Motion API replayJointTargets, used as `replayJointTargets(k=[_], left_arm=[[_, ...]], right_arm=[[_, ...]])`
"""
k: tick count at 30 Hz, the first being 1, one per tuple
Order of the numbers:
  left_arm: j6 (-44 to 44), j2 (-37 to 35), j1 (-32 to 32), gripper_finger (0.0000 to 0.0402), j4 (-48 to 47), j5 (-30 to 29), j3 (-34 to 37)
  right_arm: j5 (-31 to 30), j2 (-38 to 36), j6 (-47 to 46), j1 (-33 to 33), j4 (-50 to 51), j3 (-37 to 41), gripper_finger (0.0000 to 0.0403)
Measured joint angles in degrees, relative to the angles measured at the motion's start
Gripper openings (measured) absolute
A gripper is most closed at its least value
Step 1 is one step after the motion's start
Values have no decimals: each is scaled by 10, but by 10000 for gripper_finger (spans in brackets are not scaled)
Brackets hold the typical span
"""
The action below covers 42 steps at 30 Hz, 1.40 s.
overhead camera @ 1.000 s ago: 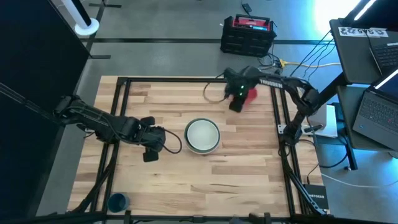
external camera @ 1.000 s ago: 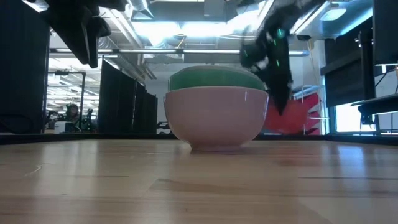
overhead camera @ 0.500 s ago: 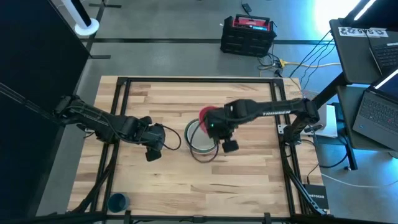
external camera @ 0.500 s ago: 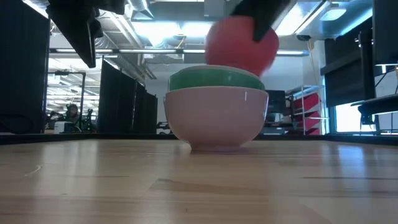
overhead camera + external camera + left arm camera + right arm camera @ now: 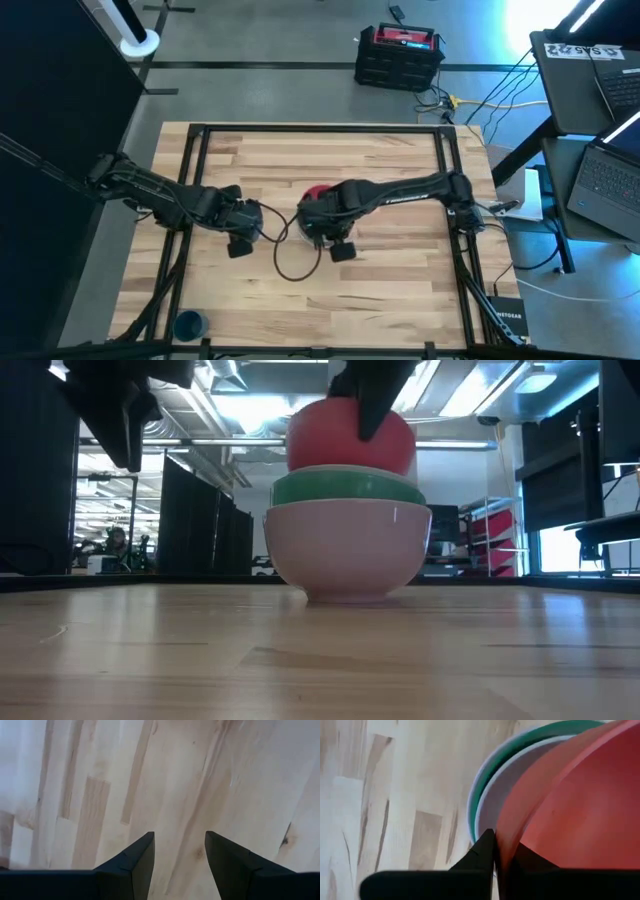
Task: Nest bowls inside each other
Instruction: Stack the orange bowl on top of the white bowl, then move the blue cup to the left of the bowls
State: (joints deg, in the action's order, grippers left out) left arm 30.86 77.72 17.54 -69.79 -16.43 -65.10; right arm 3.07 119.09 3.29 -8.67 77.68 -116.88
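A pink bowl (image 5: 348, 555) stands on the table's middle with a green bowl (image 5: 348, 488) nested in it. In the right wrist view a pale grey-white bowl (image 5: 496, 800) lies inside the green bowl (image 5: 520, 747). My right gripper (image 5: 496, 854) is shut on a red bowl (image 5: 350, 440), just over the stack and tilted. Its underside dips behind the green rim in the low view. Left of the stack, my left gripper (image 5: 180, 865) hangs open over bare wood (image 5: 240, 238). My right gripper pinches the red bowl's rim (image 5: 501, 845), one finger inside the bowl and one outside. The fingers come from above, pointing down. The bowl hangs tilted over the stack; whether its underside touches the bowls below, I cannot tell.
A blue cup (image 5: 188, 324) stands at the table's near left corner. Black frame rails (image 5: 195, 160) run along the table's left, right and far sides. A dark cable loop (image 5: 290, 262) hangs over the wood near the stack.
My right gripper has swung from the table's far right toward the middle, carrying the red bowl up and across. It now stands over the stack, with the bowl lower over the green rim than half a second ago. The stack has stayed put.
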Motion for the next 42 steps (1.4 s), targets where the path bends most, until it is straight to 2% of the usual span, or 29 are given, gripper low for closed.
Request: replayJointTargets(k=[19, 23, 32, 35, 42], left_arm=[[-25, -7, 0, 158, -3, 0, 0], [-22, -7, 0, 158, -3, 0, 0], [-22, -7, 0, 158, -3, 0, 0], [-22, -7, 0, 158, -3, 0, 0], [-42, -7, -1, 158, 15, 10, 0]], right_arm=[[25, 23, -5, 0, -3, 6, 6], [26, 23, -3, 1, -16, 6, 33], [27, 20, -3, 1, -9, 6, 132], [28, -3, -8, 1, 4, 6, 149], [-29, -132, -101, -38, 42, 35, 151]])
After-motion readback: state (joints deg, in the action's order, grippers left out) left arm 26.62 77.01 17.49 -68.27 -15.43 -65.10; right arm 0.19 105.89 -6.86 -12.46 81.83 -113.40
